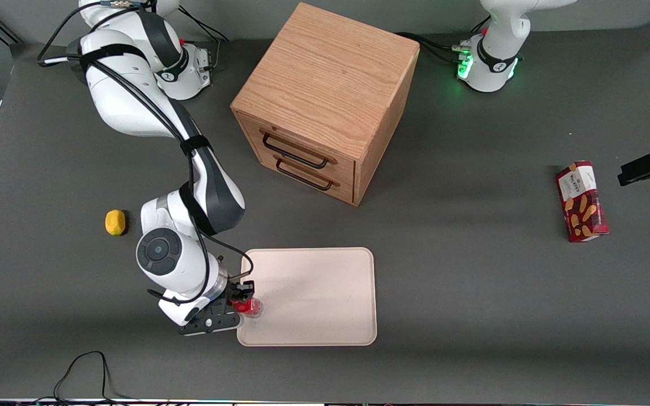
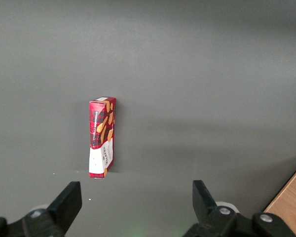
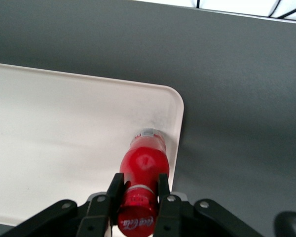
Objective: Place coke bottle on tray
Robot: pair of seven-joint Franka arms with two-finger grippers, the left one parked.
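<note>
Coke bottle point(image 3: 144, 163) on tray point(image 1: 325, 293), gripper point(image 3: 138, 190) clamped, dark grey table point(image 1: 471, 293)

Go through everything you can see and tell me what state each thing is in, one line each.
Small plastic coke bottle with red cap: upright, held by its neck, base over the tray's corner.
Right arm's tool: shut on the bottle.
Large flat cream-white tray: flat on the table, only the bottle over it.
Wooden two-drawer cabinet: both drawers closed.
Red biscuit box: lying flat, toward the parked arm's end.
Yellow lemon: resting on the table, untouched.
</note>
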